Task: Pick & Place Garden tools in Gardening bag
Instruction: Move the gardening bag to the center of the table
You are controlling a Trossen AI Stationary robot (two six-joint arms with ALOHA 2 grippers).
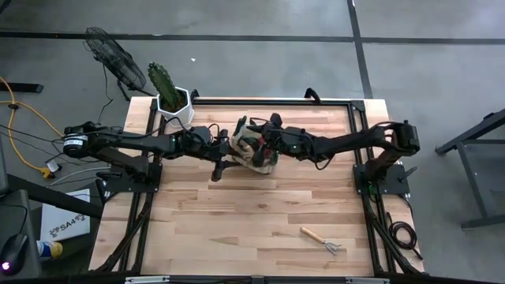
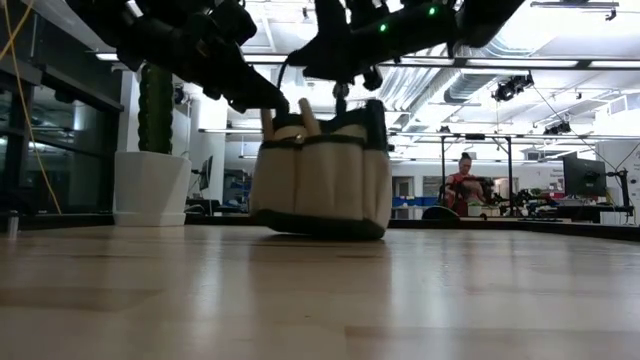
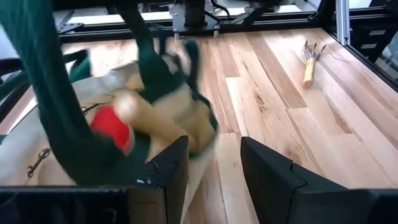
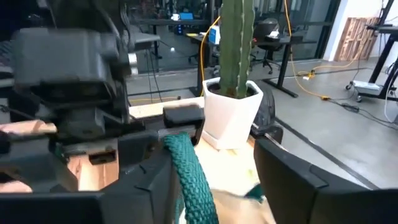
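The tan gardening bag with dark green trim rests on its base at the table's middle far part. A red piece and wooden handles show in its mouth. A wooden-handled rake lies on the table near the front right. My left gripper is at the bag's left rim, fingers apart, the bag's wall between them. My right gripper hovers over the bag's right side, open, with a green loop handle rising between its fingers. My left gripper comes at the bag slanting down from the table's left. One finger is over the bag's mouth and the other outside the wall. The tan wall lies by the inner finger, with bare gap beside it. My right gripper's finger has the green handle beside it; whether they touch, I cannot tell.
A potted cactus in a white pot stands at the table's far left corner, to the left of the bag and a little farther back. A fan stands on the floor beyond it. The table's near half lies bare around the rake. A person sits far off in the room.
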